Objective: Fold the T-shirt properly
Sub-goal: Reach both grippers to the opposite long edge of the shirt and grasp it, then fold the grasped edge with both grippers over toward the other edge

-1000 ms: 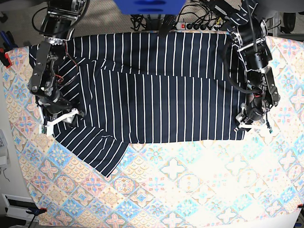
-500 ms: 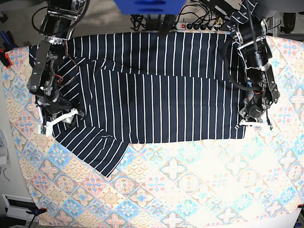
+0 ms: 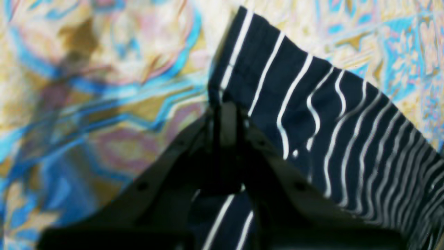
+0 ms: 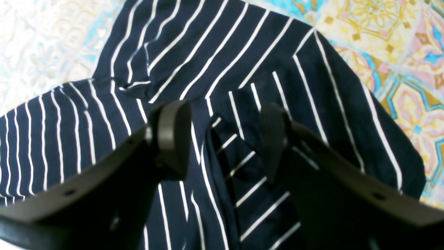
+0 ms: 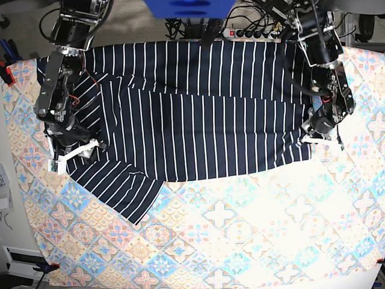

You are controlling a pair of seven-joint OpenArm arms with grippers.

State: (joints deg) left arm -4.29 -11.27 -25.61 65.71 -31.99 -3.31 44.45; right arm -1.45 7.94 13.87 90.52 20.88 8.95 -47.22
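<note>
Cloth: navy striped knit, the shirt (image 5: 198,114) looks thin, light and limp; you should expect it to sag and drag rather than hold a shape, so take it at hems and corners, not mid-panel.
Where it lies: spread flat on the tablecloth (image 5: 240,235), its far half doubled over the body, one sleeve (image 5: 123,189) fanned out toward the near-left in the base view.
Left claw (image 3: 225,114): jaws together, clamped on the shirt's hem corner; the cloth rises off the tablecloth to the pinch, and the rest trails away beside it.
Right claw (image 4: 222,139): jaws apart, holding nothing; it hangs just over the sleeve-and-shoulder overlap, a folded edge lying between the fingers (image 4: 171,133).
Risk: you may catch only one layer at that overlap.
</note>
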